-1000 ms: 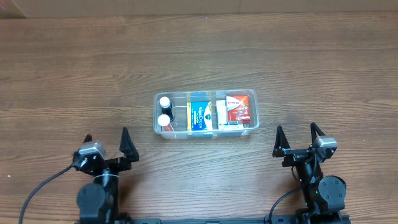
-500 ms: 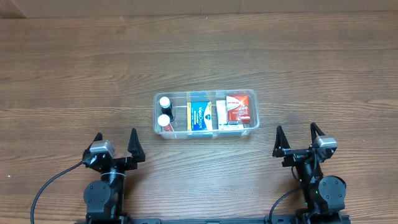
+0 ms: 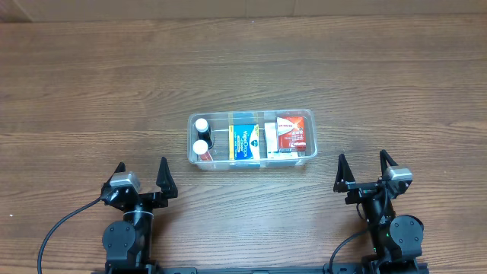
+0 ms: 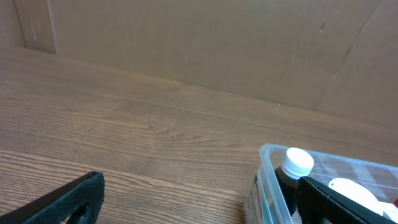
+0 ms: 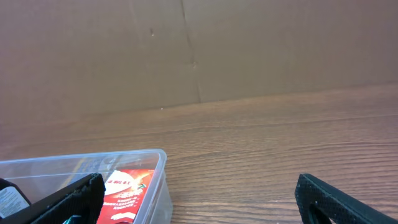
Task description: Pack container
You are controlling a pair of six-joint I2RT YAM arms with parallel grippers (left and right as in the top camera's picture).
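Clear plastic, the container (image 3: 251, 113) sits mid-bench (image 3: 342, 68) in the overhead view, with white-capped bottles (image 3: 201, 125) at its 9 o'clock end, a blue box (image 3: 245, 141) in the middle and a red box (image 3: 290, 131) toward 3 o'clock. The left fingers (image 3: 164, 176) stand at its 8 o'clock and the right fingers (image 3: 341, 169) at 4 o'clock, both pairs spread apart and holding nothing. The left wrist view shows the container's bottle end at 4 o'clock. The right wrist view shows its red-box end at 8 o'clock.
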